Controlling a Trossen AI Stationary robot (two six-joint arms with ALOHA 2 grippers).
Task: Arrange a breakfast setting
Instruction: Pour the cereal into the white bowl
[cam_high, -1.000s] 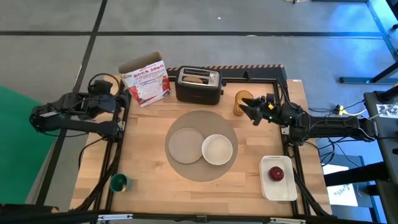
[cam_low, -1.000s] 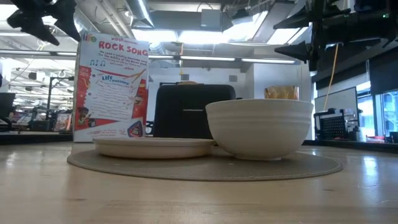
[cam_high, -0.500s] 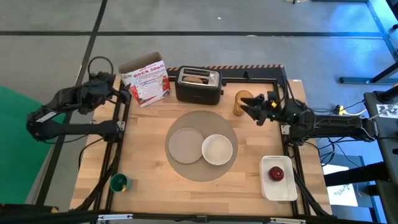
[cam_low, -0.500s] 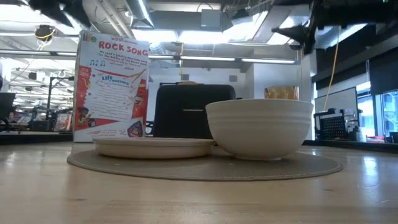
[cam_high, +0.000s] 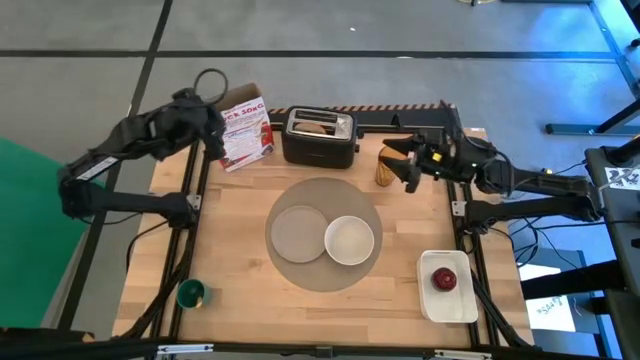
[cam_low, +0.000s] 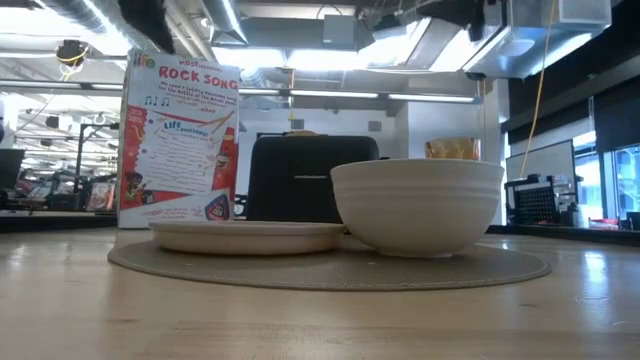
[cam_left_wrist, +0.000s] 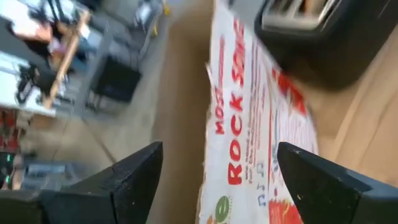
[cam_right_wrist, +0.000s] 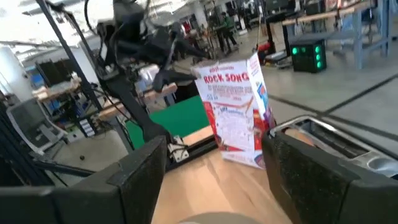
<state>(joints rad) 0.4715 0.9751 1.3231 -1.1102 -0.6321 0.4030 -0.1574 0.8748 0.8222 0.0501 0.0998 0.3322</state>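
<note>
Hovering w/ fingers apart well above the amber cup (cam_high: 388, 165) at the table's back, the right gripper (cam_high: 407, 163) isn't holding it, & the left gripper (cam_high: 213, 128), fingers apart too, sits over the red box (cam_high: 243, 130).

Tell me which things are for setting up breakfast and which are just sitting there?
For breakfast: round grey mat, small plate, white bowl, amber cup, red apple, black toaster.

Just sitting there: red and white box, green cup, white tray under the apple.
</note>
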